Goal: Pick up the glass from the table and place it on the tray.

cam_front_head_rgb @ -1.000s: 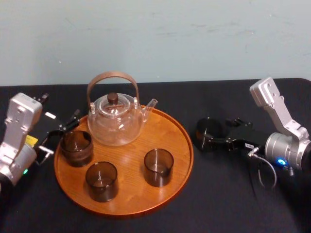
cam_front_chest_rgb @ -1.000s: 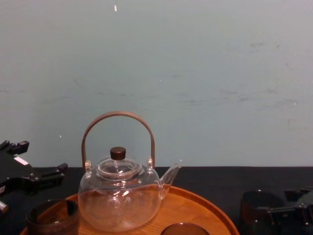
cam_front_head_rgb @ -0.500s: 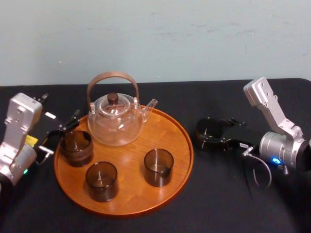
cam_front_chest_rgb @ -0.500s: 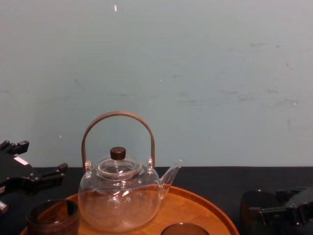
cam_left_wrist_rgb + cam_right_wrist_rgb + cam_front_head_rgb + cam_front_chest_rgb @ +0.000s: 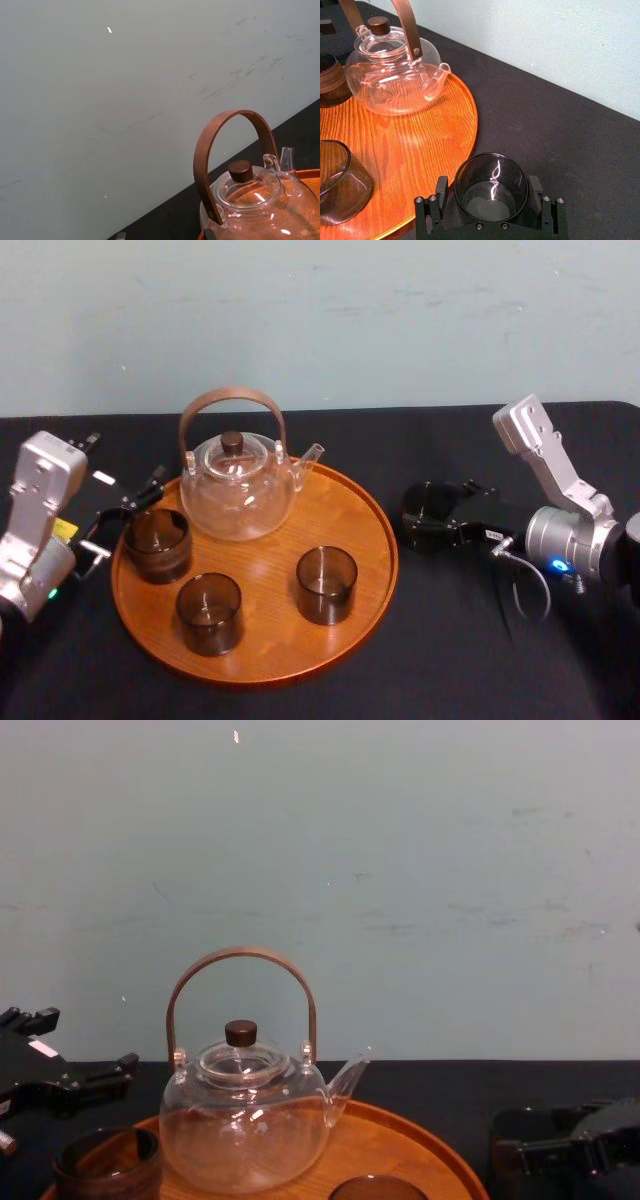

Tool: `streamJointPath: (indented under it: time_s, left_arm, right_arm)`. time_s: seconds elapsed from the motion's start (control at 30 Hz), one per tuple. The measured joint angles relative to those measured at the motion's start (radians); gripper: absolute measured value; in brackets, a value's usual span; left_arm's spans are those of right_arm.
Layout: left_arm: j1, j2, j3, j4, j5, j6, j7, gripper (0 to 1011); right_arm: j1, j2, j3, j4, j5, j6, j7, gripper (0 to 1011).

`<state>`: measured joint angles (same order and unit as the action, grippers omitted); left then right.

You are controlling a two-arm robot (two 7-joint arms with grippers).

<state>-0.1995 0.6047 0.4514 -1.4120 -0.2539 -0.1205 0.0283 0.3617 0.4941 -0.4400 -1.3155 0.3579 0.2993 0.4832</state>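
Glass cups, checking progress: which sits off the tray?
The dark glass cup inside the right pincer, outside the round wooden tray's rim; the other three stand on it.

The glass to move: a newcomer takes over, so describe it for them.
Start at the round wooden tray on the black table. Just off its rim on the robot's right stands a dark glass, with the right hand around it. The three other glasses all sit on the tray.

The silver-grey right arm (image 5: 560, 485) has a blue light (image 5: 555, 566) and looped cable (image 5: 546, 588). The left arm (image 5: 40, 490) matches, with a yellow label (image 5: 64, 530).
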Motion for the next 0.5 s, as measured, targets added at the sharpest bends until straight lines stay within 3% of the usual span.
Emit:
streamJointPath:
  time_s: [0.5]
  left_arm:
    - [0.0,0.0,0.0,0.0,0.0,0.0,0.0,1001]
  right_arm:
    - [0.01,-0.007,-0.016,0.013,-0.022,0.013,-0.004,1002]
